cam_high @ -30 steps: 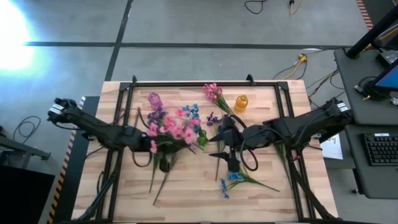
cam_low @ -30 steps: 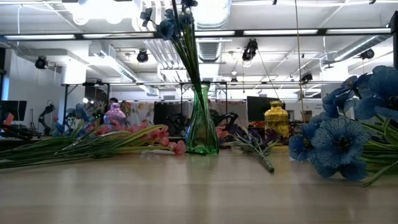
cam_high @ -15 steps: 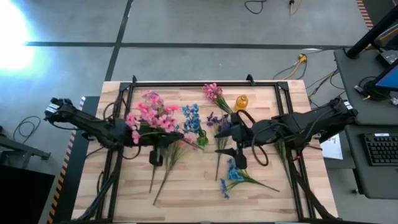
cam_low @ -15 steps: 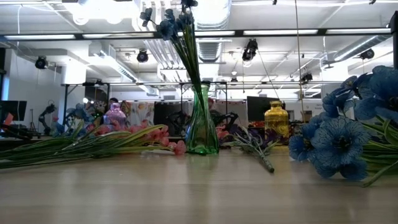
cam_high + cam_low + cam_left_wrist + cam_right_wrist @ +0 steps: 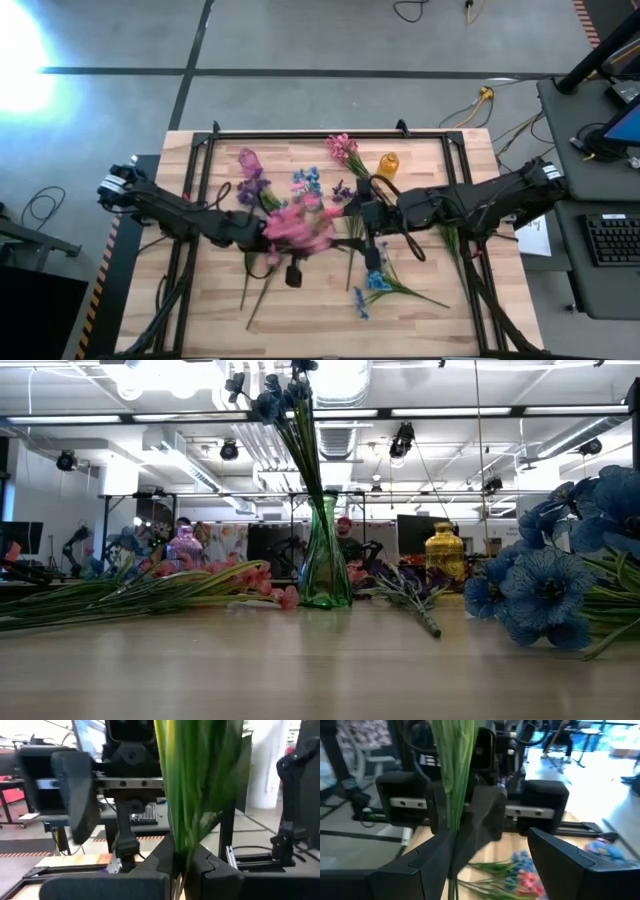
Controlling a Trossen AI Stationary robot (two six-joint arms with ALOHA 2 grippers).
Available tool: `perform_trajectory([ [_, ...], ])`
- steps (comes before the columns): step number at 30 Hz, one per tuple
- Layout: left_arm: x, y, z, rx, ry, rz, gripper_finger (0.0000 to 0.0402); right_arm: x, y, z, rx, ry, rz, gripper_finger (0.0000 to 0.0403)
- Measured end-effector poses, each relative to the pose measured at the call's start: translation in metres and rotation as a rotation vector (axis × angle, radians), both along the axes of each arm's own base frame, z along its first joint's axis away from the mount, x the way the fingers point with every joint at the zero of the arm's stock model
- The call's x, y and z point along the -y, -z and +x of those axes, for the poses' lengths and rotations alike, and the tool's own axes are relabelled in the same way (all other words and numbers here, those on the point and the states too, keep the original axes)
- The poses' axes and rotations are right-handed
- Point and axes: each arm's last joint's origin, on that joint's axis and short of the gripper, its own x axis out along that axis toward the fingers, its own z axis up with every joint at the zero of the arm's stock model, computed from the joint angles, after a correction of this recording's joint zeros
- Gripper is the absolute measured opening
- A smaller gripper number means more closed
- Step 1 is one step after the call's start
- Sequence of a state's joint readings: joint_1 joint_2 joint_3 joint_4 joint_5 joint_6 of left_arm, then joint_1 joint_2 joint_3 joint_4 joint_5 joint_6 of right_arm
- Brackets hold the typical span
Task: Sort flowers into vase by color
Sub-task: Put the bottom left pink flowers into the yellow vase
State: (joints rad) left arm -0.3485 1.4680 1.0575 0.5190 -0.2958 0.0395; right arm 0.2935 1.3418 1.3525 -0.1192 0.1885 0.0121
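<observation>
**Left claw.** My left claw (image 5: 287, 266) stands over the middle of the table (image 5: 440, 320). It is closed on the green stems (image 5: 200, 780) of a pink sprig (image 5: 300, 228). In the left wrist view the stems rise from between the two fingers (image 5: 160, 857), which press them from both sides. From above, the pink blossoms show as a blur just beside the claw, towards the table's far side.

**Right claw.** My right claw (image 5: 372, 256) is close by, right of the left claw. Its fingers are apart. In the right wrist view the same stems (image 5: 452, 770) stand in the gap, close to one finger (image 5: 427, 860). I cannot tell whether they touch it. The left claw (image 5: 480, 815) faces this one from just behind the stems.

**Other flowers and vases.**
- Green vase (image 5: 325, 560): upright near the table's middle, holding blue flowers (image 5: 280, 400).
- Purple vase (image 5: 248, 160): towards the far left, with purple blossoms (image 5: 250, 190) beside it.
- Amber vase (image 5: 387, 165): towards the far right.
- A second pink sprig (image 5: 342, 148): lying just left of the amber vase.
- A blue sprig (image 5: 375, 285): lying on the table on the near side of the right claw.
- Long loose stems (image 5: 258, 290): lying on the near side of the left claw.
</observation>
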Motion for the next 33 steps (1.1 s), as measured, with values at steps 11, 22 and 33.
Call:
perform_trajectory([
  [11,-0.002,0.004,0.009,-0.073,-0.074,0.014,0.0,0.001,-0.006,-0.004,-0.002,-0.004,0.017,0.0268],
  [22,-0.006,0.008,0.01,-0.118,-0.108,0.029,0.0,-0.001,0.006,0.009,-0.029,0.003,0.013,0.0267],
  [33,-0.007,0.012,0.012,-0.134,-0.111,0.039,0.0,0.01,0.009,0.016,-0.027,0.041,0.007,0.0224],
])
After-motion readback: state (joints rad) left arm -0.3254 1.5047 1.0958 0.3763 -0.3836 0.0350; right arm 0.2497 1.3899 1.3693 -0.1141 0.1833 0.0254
